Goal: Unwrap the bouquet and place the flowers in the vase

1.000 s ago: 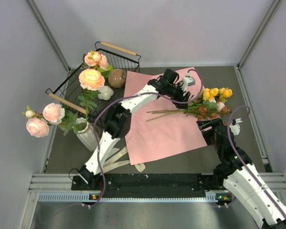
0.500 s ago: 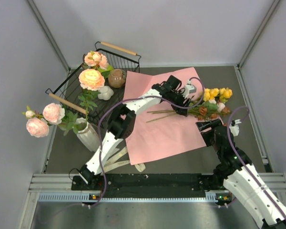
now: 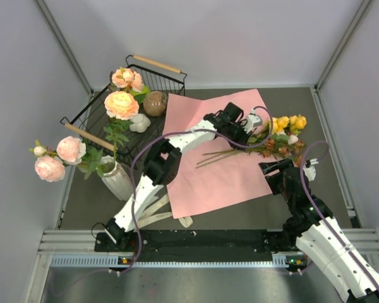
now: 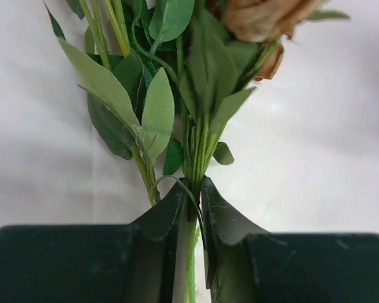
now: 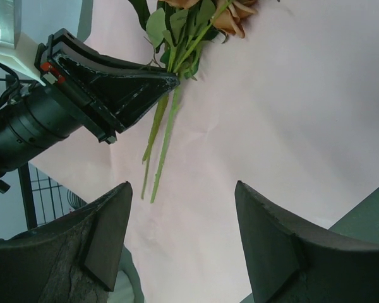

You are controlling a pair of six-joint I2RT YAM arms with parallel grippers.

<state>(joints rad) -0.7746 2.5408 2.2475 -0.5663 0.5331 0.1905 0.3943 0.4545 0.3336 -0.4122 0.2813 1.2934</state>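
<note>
The pink wrapping paper (image 3: 215,165) lies unfolded and flat on the table. On it rests a bunch of flowers (image 3: 282,128) with yellow and brownish roses, its green stems (image 3: 216,153) pointing left. My left gripper (image 3: 243,139) is shut on those stems just below the leaves; in the left wrist view the stems (image 4: 199,151) run up from between the jaws of the left gripper (image 4: 194,197). The right gripper (image 5: 183,189) hangs open and holds nothing over the paper's near right part, below the left gripper (image 5: 167,81). The white ribbed vase (image 3: 118,182) stands at the left with pink roses (image 3: 60,158) in it.
A black wire basket (image 3: 95,110) with wooden handles sits at the back left, holding a brown pot (image 3: 155,103) and a small white pot (image 3: 139,123). Peach roses (image 3: 121,104) rise over it. A cream ribbon (image 3: 156,211) lies beside the left arm's base.
My left gripper came down onto the stems and shut on them. The stem ends have swung a little toward the near edge. The right arm has stayed put.
</note>
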